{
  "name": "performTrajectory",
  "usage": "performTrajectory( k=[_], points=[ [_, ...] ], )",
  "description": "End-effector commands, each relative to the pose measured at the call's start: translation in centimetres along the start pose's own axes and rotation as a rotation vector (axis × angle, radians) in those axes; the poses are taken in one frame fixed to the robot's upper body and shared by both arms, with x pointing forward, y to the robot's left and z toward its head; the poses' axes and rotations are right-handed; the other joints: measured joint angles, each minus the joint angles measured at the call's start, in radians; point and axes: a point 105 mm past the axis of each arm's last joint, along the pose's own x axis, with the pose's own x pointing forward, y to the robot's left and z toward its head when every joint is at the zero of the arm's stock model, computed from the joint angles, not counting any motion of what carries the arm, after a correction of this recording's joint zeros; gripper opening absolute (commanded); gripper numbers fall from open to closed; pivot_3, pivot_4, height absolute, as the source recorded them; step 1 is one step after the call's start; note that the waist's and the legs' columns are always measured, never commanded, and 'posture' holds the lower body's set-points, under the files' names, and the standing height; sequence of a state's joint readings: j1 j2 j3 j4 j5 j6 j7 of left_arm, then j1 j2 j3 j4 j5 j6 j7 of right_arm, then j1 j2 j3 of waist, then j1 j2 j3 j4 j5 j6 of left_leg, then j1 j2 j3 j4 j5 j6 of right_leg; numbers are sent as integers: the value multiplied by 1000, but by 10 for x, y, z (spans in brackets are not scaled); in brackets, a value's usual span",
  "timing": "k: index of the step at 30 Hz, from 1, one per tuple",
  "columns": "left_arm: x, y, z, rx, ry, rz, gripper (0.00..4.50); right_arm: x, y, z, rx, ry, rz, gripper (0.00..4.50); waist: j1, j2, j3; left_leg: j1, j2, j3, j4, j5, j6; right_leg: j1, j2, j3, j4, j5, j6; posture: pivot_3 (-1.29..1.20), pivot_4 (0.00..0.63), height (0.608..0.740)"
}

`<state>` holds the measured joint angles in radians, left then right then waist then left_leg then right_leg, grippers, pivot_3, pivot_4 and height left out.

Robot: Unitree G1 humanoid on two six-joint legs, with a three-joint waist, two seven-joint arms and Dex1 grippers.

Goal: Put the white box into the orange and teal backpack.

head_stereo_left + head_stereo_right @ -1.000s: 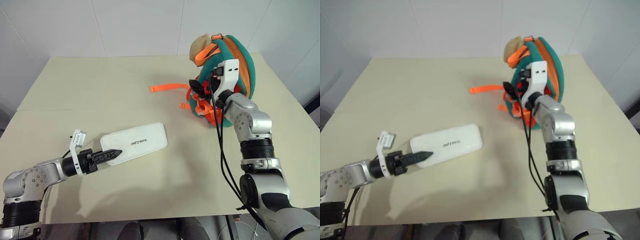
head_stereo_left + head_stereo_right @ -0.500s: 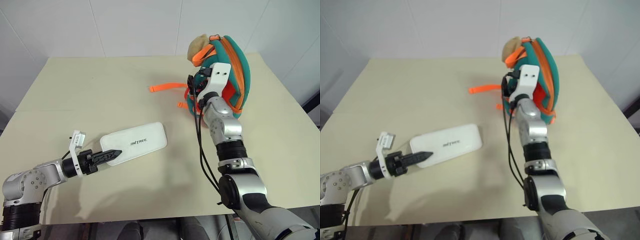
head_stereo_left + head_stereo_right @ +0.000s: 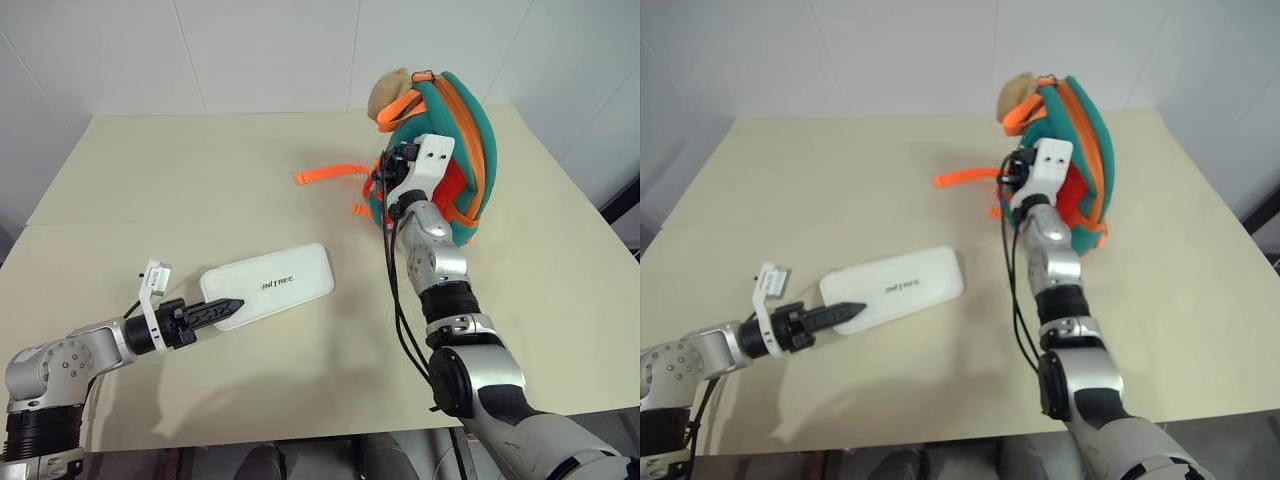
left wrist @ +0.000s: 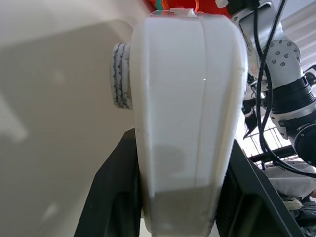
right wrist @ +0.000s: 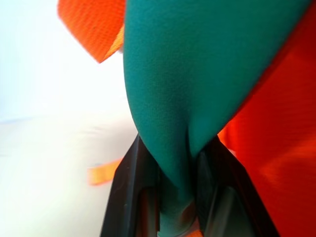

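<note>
The table carries everything. The orange and teal backpack stands upright on its far right part, a tan plush toy at its top and an orange strap trailing out to the left. The right gripper is up against the backpack's left side, its two fingers pinching a fold of teal fabric. The white box lies flat, well to the left of that gripper. The left gripper has its fingers clamped on the box's near end.

Head pair overhead; wrist cameras close-up
</note>
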<state>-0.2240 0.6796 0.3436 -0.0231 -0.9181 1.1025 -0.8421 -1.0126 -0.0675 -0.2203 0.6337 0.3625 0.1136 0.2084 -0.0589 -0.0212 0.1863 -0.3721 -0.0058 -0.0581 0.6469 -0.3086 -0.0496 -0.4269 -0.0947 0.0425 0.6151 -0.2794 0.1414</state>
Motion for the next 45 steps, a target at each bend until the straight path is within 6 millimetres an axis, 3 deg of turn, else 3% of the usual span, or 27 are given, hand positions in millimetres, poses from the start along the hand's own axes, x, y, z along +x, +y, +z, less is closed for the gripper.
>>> performTrajectory(
  k=[1, 8, 14, 22, 26, 31, 39, 45],
  points=[
    [-7, -3, 15, 55, -41, 3, 1400, -6, 21, 26, 88, -13, 211, 1356, 1, 0, 0, 0, 0, 0, 0, 0, 0, 0, 0, 0, 0, 0, 0, 0, 150, 740],
    [-24, 7, 29, 104, -68, 62, 1400, -46, 47, 49, 267, 151, 556, 1356, 1, 0, 0, 0, 0, -3, -2, -1, 1, -1, 0, 0, -2, 0, 0, 0, 150, 740],
    [-39, 17, 37, 149, -92, 112, 1400, -111, 77, 68, 391, 387, 912, 1356, 5, 0, 0, -1, 1, -3, -4, -2, 4, -2, 0, -1, -4, 0, 0, 0, 150, 740],
    [-51, 26, 41, 180, -137, 139, 1400, -184, 93, 88, 530, 636, 1214, 1356, 14, 0, 0, -2, 1, -3, -3, -7, 11, -2, -3, -4, -7, 0, 0, 0, 150, 740],
    [-54, 32, 34, 179, -139, 151, 1400, -213, 85, 87, 553, 791, 1204, 1356, 29, 0, 0, -2, 1, -2, -2, -9, 12, -1, -4, -6, -10, 0, 0, 0, 150, 740],
    [-52, 28, 32, 217, -177, 129, 1400, -212, 56, 73, 535, 886, 1026, 1356, 31, 0, 0, -2, 1, 7, 2, -11, 15, 0, -4, -6, -12, 0, 0, 0, 150, 740],
    [-56, -6, 53, 364, -270, 50, 1400, -197, 32, 59, 482, 902, 938, 1356, 35, 0, 0, -2, 2, 9, 3, -11, 15, -1, -3, -6, -12, 1, 0, 0, 150, 740],
    [-73, -63, 89, 572, -351, -46, 1400, -183, 20, 54, 442, 876, 922, 1356, 35, 0, 0, -3, 2, 9, 3, -12, 14, -1, -3, -6, -12, 1, 1, 0, 150, 740]
  ],
)
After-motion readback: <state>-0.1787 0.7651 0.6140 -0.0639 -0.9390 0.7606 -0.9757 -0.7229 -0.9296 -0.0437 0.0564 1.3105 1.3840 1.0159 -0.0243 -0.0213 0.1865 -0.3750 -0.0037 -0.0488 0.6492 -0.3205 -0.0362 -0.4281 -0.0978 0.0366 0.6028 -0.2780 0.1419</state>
